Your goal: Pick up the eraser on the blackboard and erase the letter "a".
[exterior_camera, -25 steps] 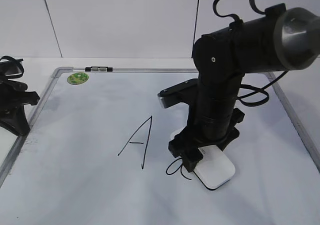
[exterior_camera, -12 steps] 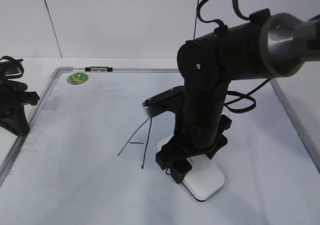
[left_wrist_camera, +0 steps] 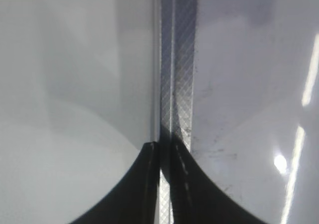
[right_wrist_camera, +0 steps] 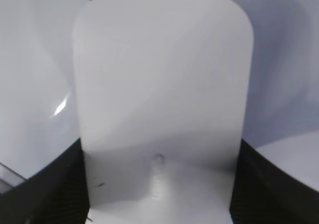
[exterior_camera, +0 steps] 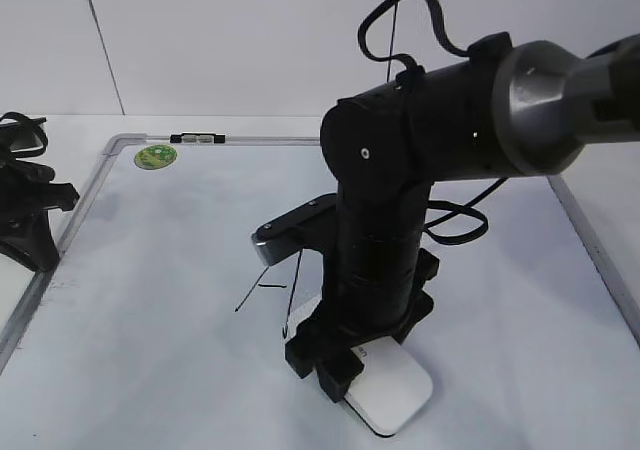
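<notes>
The eraser, a white glossy block, lies flat on the blackboard near its front edge. My right gripper is shut on it from above. In the right wrist view the eraser fills the frame between the two black jaws. The letter "a" is hidden under the right arm and eraser. The thin strokes of the capital "A" show left of the arm. My left gripper rests at the board's left edge, and its jaws are shut over the grey frame.
A round green sticker and a small black clip sit at the board's far left corner. The right arm's cable loops above its wrist. The grey frame runs along the right side. A pale wall stands behind.
My right gripper has slid the eraser left and toward the front of the board, over the spot where the small "a" was. Most of the capital "A" still shows. The left arm has not moved.
</notes>
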Controlling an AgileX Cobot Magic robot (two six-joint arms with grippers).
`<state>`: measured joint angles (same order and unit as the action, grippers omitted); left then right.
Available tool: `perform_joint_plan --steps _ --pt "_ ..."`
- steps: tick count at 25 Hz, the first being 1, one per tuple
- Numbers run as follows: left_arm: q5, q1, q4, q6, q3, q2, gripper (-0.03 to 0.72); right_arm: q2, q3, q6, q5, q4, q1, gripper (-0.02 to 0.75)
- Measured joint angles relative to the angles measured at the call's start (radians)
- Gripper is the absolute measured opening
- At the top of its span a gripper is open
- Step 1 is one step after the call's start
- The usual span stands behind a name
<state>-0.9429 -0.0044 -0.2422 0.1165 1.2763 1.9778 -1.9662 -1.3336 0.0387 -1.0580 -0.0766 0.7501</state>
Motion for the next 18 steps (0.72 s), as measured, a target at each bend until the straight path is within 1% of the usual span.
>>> perform_joint_plan --steps 6,10,12,18 --pt "0.000 0.000 0.000 0.000 0.000 0.000 0.046 0.000 0.000 0.000 -0.004 0.005 0.010 0.557" --pt "0.000 0.000 0.000 0.000 0.000 0.000 0.046 0.000 -0.019 -0.018 -0.019 0.030 0.016 0.557" --pt "0.000 0.000 0.000 0.000 0.000 0.000 0.046 0.007 -0.041 -0.039 -0.035 0.056 0.016 0.557" --pt "0.000 0.000 0.000 0.000 0.000 0.000 0.046 0.097 -0.145 -0.125 -0.074 0.192 0.017 0.557"
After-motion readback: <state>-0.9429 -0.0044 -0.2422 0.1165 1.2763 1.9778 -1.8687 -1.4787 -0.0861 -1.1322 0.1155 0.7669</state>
